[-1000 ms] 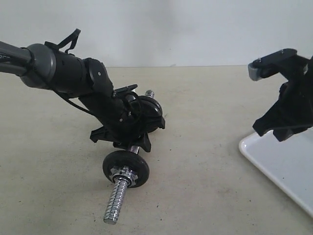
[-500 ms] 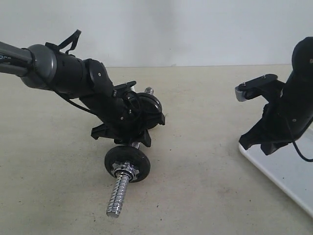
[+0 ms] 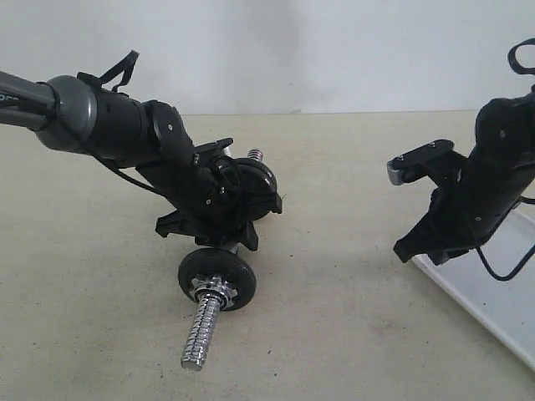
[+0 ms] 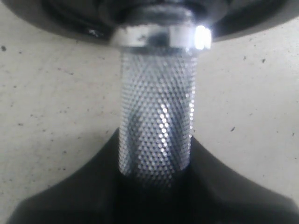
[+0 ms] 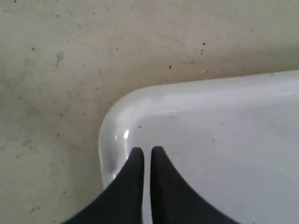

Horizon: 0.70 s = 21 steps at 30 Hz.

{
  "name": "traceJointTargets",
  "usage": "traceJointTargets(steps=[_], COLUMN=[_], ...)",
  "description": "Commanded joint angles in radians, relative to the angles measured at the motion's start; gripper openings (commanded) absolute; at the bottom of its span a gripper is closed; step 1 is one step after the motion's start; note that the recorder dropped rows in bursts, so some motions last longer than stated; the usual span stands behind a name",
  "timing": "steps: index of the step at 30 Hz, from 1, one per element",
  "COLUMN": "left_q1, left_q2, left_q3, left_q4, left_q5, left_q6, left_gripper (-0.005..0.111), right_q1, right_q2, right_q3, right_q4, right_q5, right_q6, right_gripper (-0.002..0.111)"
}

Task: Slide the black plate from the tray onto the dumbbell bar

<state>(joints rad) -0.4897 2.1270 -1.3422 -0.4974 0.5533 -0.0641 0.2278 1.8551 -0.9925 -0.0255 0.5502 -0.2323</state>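
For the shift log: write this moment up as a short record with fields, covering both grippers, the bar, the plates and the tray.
left gripper: shut on the knurled middle of the dumbbell bar
right gripper: above the tray corner, fingers almost together, nothing between them
near plate: on the bar, chrome collar in front of it
far plate: on the bar's other end, beyond the left gripper
tray: white, partly in view, no plate showing there

Speckled beige table (image 3: pixel 334 326), with the white glossy tray (image 3: pixel 512 311) flat on its right side.
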Motion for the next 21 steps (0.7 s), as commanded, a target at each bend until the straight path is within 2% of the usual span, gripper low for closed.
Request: traceJointTargets(steps=[1, 10, 21], left_q1=[0.000, 0.000, 0.000], left_q2=[-0.021, -0.021, -0.021], left_q3=[-0.005, -0.005, -0.005], left_q4=[0.000, 0.000, 0.000], left_q5=[-0.067, -0.088, -0.115], left_q6=[0.005, 0.013, 0.013], left_gripper=[0.004, 0.004, 0.004], right_q1=[0.000, 0.000, 0.002], right_q2=[0.035, 0.053, 0.053], right_q3=[0.004, 0.004, 0.002], right_q4=[-0.005, 0.056, 0.498], right_q5=[-0.025, -0.070, -0.154], right_q6=[-0.012, -0.065, -0.399], right_gripper=[0.000, 0.000, 0.000])
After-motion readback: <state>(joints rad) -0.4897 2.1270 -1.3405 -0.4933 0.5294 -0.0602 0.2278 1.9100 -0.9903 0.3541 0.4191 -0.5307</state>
